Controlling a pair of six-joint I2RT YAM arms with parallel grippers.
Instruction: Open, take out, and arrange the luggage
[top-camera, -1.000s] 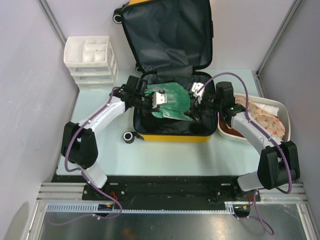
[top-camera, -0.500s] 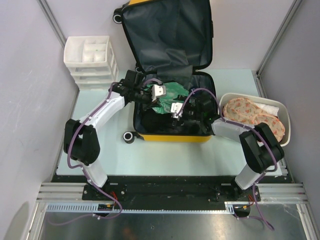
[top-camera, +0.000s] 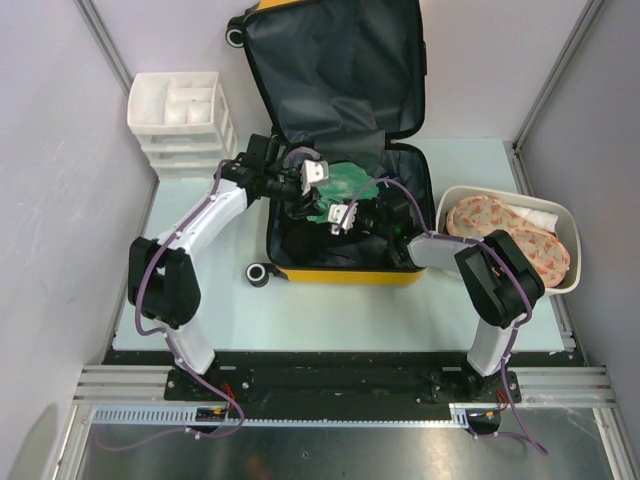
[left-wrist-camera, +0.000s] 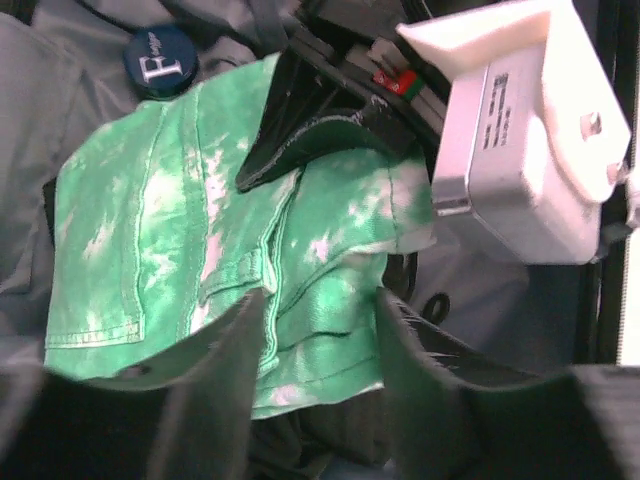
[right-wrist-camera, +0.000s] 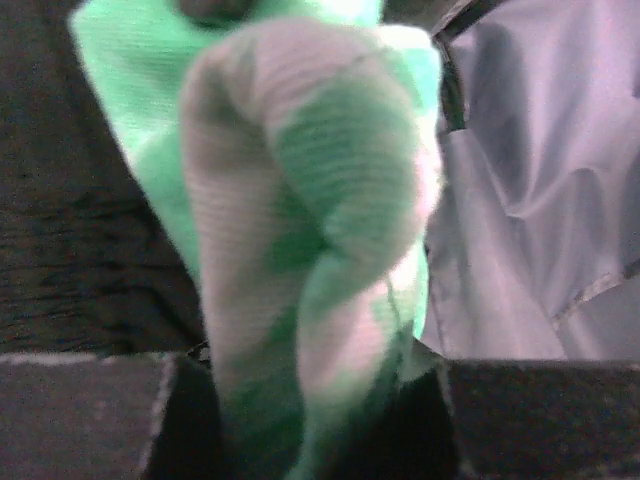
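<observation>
The luggage (top-camera: 340, 274), a yellow suitcase, lies open on the table with its dark-lined lid (top-camera: 330, 70) propped against the back wall. A green tie-dye garment (top-camera: 350, 183) (left-wrist-camera: 200, 230) lies in the lower half. My left gripper (top-camera: 298, 198) (left-wrist-camera: 320, 310) hangs over the garment's near edge; its jaws stand apart and pinch nothing. My right gripper (top-camera: 330, 205) (right-wrist-camera: 310, 390) has reached in from the right and is shut on a bunched fold of that garment (right-wrist-camera: 300, 200). In the left wrist view, one black finger of the right gripper (left-wrist-camera: 310, 130) presses into the cloth.
A white drawer unit (top-camera: 180, 120) stands at the back left. To the right of the suitcase, a white tub (top-camera: 565, 215) holds floral clothes (top-camera: 500, 228). A black wheel (top-camera: 258, 273) sticks out at the suitcase's front left. Beside the garment lies a blue round cap (left-wrist-camera: 160, 58).
My left gripper has let go of the green garment and opened. My right arm swung left into the suitcase and its wide-open jaws closed on the garment, which has sunk lower.
</observation>
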